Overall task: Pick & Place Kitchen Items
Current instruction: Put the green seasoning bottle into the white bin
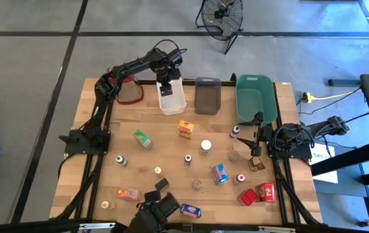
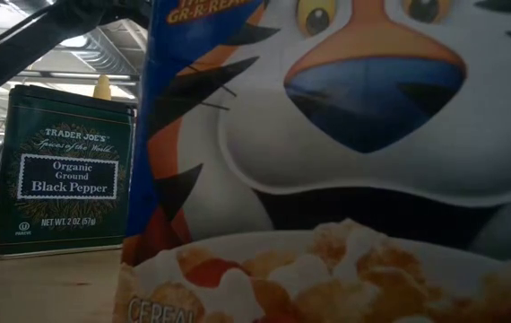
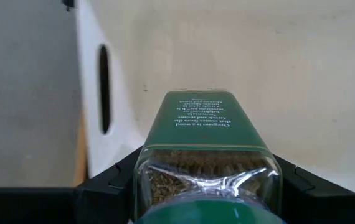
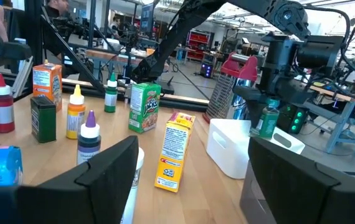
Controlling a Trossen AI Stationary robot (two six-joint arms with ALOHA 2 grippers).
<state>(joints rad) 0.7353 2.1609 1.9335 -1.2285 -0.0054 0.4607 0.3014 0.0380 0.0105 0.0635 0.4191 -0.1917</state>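
Green-labelled oregano jar (image 3: 205, 152) between dark fingers (image 3: 106, 183), above white tub (image 3: 258, 62)

My left gripper (image 1: 166, 84) hangs over the white tub (image 1: 171, 98) with an oregano jar (image 3: 206, 155) filling the gap between my fingers, and below it the tub's inside (image 3: 240, 56) lies bare, walled only by its slotted side. The grey tub (image 1: 208, 95) stands just beside it and the grater (image 1: 130, 90) on the other side, so room there is tight. My right gripper (image 1: 259, 144) waits wide open near the green tub (image 1: 254, 97); ahead of it a yellow box (image 4: 174, 152), a green box (image 4: 144, 107) and bottles (image 4: 89, 137) crowd the mid-table, with bare wood between them.
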